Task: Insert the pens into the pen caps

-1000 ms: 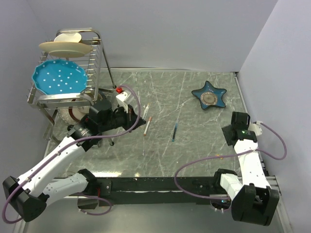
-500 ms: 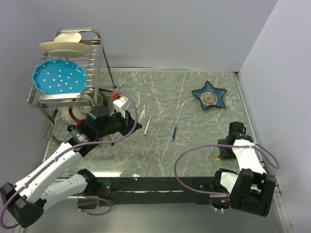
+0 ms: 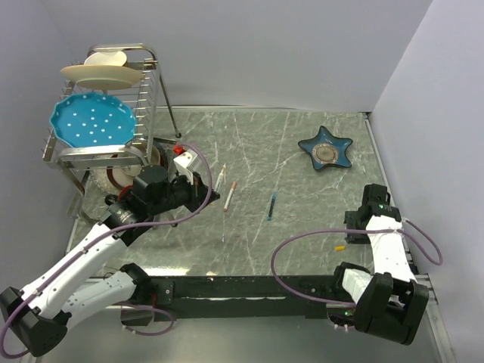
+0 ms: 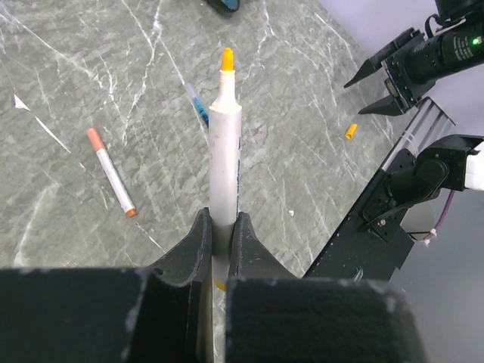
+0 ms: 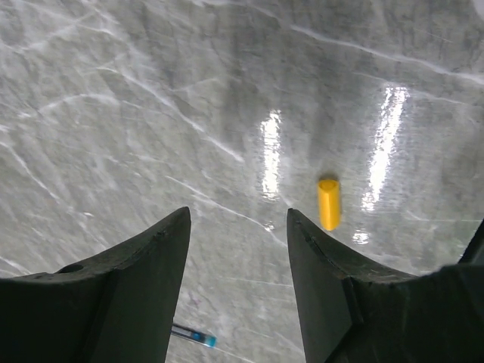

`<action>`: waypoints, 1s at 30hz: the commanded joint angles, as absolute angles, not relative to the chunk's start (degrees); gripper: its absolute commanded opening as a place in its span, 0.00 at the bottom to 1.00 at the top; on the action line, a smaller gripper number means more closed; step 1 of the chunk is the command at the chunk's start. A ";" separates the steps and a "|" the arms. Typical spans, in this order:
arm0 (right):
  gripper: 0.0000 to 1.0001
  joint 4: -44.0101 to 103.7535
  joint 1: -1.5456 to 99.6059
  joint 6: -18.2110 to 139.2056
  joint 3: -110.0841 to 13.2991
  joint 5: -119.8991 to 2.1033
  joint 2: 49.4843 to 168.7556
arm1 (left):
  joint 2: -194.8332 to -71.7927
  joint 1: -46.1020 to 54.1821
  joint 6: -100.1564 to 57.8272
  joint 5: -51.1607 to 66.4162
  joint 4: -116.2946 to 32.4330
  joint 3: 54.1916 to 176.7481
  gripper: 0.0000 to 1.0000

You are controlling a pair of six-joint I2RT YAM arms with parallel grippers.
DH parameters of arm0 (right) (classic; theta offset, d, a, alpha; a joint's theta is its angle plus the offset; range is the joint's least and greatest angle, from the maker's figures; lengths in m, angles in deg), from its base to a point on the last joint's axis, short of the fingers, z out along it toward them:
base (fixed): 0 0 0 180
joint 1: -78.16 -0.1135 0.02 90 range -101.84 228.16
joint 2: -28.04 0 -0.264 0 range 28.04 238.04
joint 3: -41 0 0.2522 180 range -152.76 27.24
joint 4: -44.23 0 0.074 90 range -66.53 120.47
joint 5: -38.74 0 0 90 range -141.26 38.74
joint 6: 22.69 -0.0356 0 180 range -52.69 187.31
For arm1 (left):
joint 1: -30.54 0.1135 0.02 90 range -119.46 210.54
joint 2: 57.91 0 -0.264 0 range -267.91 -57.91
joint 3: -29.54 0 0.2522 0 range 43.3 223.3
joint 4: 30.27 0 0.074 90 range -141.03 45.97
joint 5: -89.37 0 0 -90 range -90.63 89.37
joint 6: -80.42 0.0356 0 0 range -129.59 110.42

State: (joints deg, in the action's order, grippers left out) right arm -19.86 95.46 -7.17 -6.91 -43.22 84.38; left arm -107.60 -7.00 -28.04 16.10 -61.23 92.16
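Observation:
My left gripper (image 4: 219, 227) is shut on a white-barrelled pen (image 4: 224, 151) with a yellow-orange tip and holds it above the table; it also shows in the top view (image 3: 220, 178). A white pen with red ends (image 3: 230, 194) lies on the table beside it, and a blue pen (image 3: 271, 206) lies further right. A yellow-orange pen cap (image 5: 328, 203) lies on the table just on the near side of my right gripper's (image 5: 238, 219) open, empty jaws. In the top view the cap (image 3: 340, 247) is near the front right, just below the right gripper (image 3: 352, 229).
A dish rack (image 3: 155, 98) with a blue plate and cream plates stands at the back left. A blue star-shaped dish (image 3: 326, 149) sits at the back right. The black rail (image 3: 249, 287) of the arm bases runs along the near edge.
My right gripper has swung down toward the near edge and now hovers by the yellow-orange cap. My left gripper, still holding the pen, has shifted slightly.

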 commanded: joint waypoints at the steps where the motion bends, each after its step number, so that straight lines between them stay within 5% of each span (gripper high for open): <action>1: 0.61 -22.09 96.00 -6.78 -5.19 -43.52 82.45 | -107.03 -7.08 -27.34 16.33 -59.15 91.99 0.01; 24: 0.55 -18.68 96.00 -6.07 1.82 -44.32 85.77 | -105.11 -7.17 -25.84 14.05 -59.42 91.73 0.01; 30: 0.37 -16.30 96.00 -7.40 2.47 -42.91 86.84 | -104.40 -7.17 -25.93 11.76 -59.77 91.64 0.01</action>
